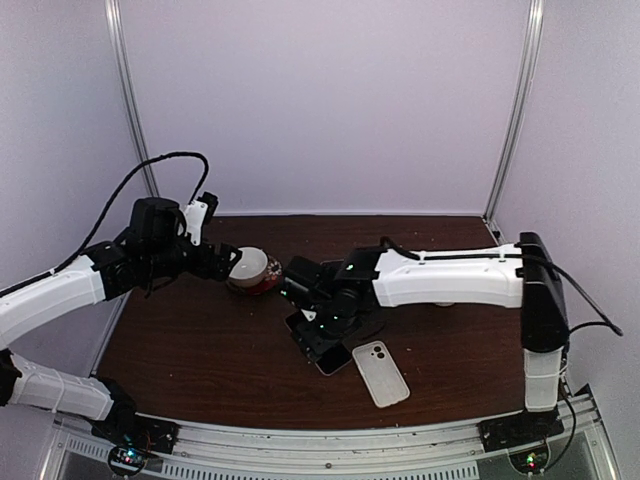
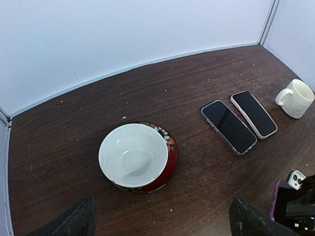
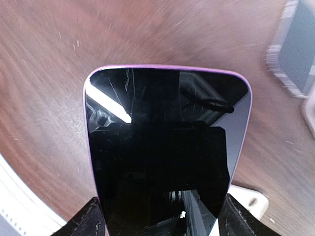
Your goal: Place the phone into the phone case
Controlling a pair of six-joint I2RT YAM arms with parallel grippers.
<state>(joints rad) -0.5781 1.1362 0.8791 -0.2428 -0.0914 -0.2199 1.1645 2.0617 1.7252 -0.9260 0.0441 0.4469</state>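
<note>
1. Phone [image 1: 330, 357], purple-rimmed, dark screen: off the case, gripped in the right hand [image 1: 316, 332] near the middle of the bench [image 1: 200, 350]. Cannot tell whether its far end touches the wood.
2. Far left: left hand [image 2: 161, 212] open, fingers [image 2: 74, 221] spread wide with nothing between them, just beside the bowl at its 9 o'clock in the top view.
3. Bowl [image 2: 133, 155]: white, on a red, flower-patterned plate, at 10 o'clock of the held phone, apart from it.
4. Right wrist view: one finger [image 3: 91, 219] on each long edge of the phone, clamped tight, screen turned to the camera.
5. Phone case [image 1: 380, 373]: pale, flat on the bench, camera cut-out at its 11 o'clock end. Just beside the phone at its 4 o'clock; touching or not, cannot tell.
6. Left wrist view, 2 o'clock of the bowl: grey-edged phone [image 2: 229, 127] and pale-edged phone [image 2: 254, 114], screens up, side by side and parallel.
7. Farthest right there: white mug [image 2: 295, 98], upright, handle at its 9 o'clock, at 2 o'clock of the pale-edged phone and apart from it.
</note>
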